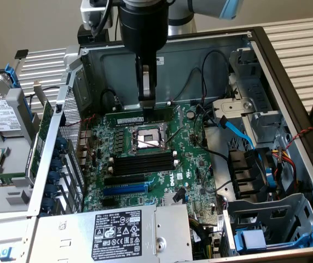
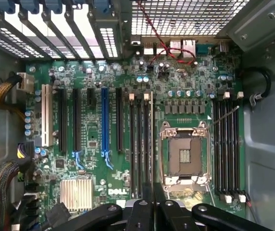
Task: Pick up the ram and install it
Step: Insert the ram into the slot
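The green, white-labelled ram (image 1: 132,119) hangs level, edge-down, in the pincer (image 1: 148,107).

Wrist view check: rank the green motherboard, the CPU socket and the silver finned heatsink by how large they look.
1. green motherboard, by far the largest
2. CPU socket
3. silver finned heatsink, clearly smaller than the socket

The socket and the heatsink both sit on the motherboard, so nearness to the camera hardly affects the order.

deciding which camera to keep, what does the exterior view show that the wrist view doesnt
Exterior view: the arm's shut black jaws from the side, a long thin green ram stick with a white label just below them, a silver labelled power supply box, a light blue flat cable.
Wrist view: a long white expansion slot, the jaws seen from above.
Both: the large green motherboard, its square metal processor socket, black memory slots.
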Tool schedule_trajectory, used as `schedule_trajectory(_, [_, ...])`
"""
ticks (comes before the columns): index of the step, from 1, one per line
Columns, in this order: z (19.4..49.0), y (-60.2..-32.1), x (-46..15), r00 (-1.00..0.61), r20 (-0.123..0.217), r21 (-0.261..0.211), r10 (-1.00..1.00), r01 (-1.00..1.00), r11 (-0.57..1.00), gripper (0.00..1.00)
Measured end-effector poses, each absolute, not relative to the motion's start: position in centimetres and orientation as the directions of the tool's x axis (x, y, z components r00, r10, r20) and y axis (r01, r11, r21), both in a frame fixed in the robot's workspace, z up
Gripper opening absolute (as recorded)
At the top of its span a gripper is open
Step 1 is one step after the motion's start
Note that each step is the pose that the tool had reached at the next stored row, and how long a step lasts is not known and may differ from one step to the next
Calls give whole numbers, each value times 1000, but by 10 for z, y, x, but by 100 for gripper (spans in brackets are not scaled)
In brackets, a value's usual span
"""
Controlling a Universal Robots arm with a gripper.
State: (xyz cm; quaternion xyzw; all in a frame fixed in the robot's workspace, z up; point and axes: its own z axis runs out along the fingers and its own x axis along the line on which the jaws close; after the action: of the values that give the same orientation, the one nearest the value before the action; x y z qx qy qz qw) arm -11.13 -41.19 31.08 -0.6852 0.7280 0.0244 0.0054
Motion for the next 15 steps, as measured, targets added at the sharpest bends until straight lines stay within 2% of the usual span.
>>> schedule_trajectory(15, [284, -416, -111, -61, -43, 28, -997, -998, 60, 12])
